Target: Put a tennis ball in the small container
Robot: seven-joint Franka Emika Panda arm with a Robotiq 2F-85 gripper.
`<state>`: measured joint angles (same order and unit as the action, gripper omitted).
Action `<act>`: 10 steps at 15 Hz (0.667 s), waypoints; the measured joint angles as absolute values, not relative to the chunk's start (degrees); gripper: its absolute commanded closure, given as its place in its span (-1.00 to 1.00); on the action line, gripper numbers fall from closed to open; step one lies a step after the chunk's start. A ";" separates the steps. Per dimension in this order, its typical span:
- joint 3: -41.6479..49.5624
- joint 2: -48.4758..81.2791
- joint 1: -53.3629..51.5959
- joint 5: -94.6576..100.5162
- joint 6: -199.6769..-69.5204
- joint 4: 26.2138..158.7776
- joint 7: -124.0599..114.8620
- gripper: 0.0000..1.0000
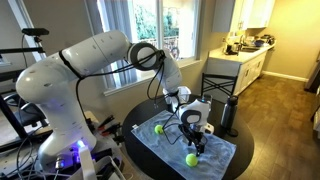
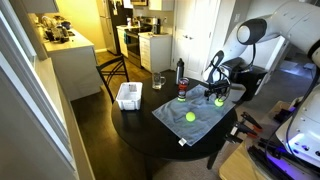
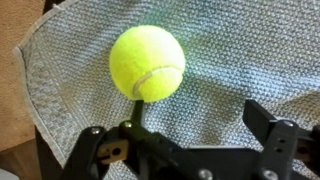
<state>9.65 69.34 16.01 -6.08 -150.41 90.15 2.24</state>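
Two yellow-green tennis balls lie on a grey towel on the round dark table. In an exterior view one ball is at the towel's near edge and the other ball is further left. My gripper hangs open and empty just above the towel beside the near ball. The wrist view shows that ball lying ahead of the open jaws, not between them. The small whitish container stands on the table edge beyond the towel, away from the gripper. A ball lies mid-towel.
A tall dark bottle and a drinking glass stand at the back of the table between the towel and the container. The bottle also shows in an exterior view. A chair stands behind the table.
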 measured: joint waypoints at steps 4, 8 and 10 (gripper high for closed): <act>11.27 69.33 16.02 -3.20 -150.42 90.15 2.31 -1.00; 12.02 69.29 16.08 -1.97 -150.42 90.26 2.31 -1.00; 11.94 69.26 16.09 -1.92 -150.41 90.57 2.31 -1.00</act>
<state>11.94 69.26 16.09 -1.92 -150.41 90.57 2.31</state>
